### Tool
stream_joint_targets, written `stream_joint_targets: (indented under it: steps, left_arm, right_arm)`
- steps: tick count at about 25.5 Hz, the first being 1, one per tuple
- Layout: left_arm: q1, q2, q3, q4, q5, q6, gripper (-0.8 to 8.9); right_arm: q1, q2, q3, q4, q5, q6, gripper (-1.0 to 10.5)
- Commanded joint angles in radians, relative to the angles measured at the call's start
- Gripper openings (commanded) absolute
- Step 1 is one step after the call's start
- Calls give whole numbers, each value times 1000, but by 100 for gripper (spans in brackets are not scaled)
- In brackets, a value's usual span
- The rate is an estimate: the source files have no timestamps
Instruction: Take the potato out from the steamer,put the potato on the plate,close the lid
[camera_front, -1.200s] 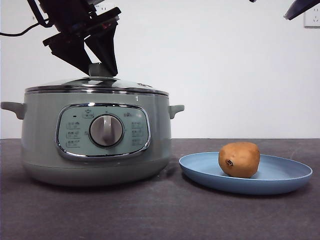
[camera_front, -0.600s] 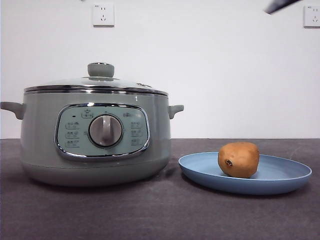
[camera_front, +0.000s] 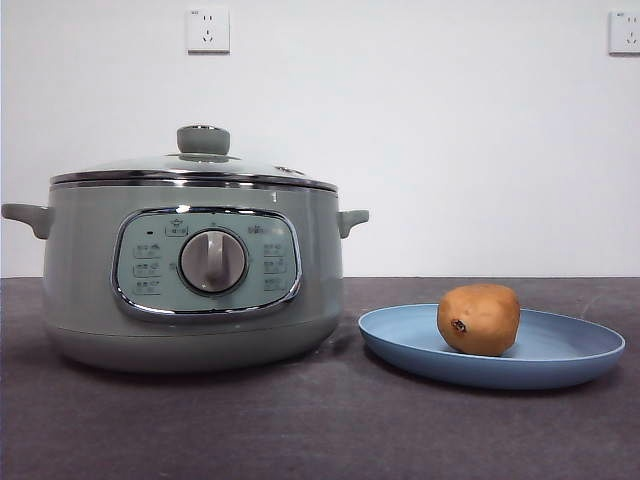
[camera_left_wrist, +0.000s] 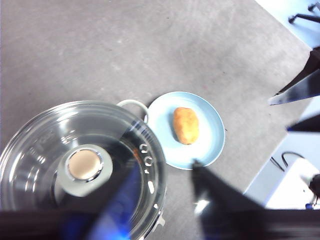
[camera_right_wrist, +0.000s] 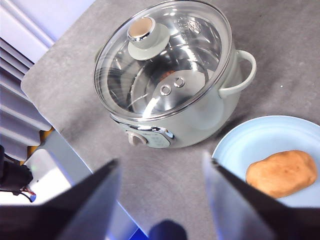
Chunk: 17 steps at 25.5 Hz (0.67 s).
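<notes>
Looks basically done: potato (camera_front: 478, 319) sits on the plate (camera_front: 580, 360), lid (camera_front: 195, 168) sits on the steamer (camera_front: 90, 290). Left claw (camera_left_wrist: 165, 200) and right claw (camera_right_wrist: 160, 200) both partly open, empty, high above the bench (camera_front: 300, 430). Nothing left but parking.

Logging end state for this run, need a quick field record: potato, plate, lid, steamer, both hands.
potato: lying on the plate, out of the steamer
plate: on the table beside the steamer, apart from it
lid: seated on the steamer, knob up
steamer: closed, upright, control dial facing the front camera
left hand: open, raised high above the lid, holding nothing
right hand: open, raised above the table, holding nothing
task state: all three steps look done
</notes>
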Motion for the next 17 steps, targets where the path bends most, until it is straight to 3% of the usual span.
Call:
stream_joint_targets:
  steps: [1, 17]
  left_arm:
    - [-19, 4, -3, -55, 6, 26, -7]
    - [-3, 4, -3, -20, 8, -3, -3]
  right_arm:
    - [1, -2, -1, 0, 3, -21, -8]
    - [-1, -3, -1, -17, 2, -18, -1]
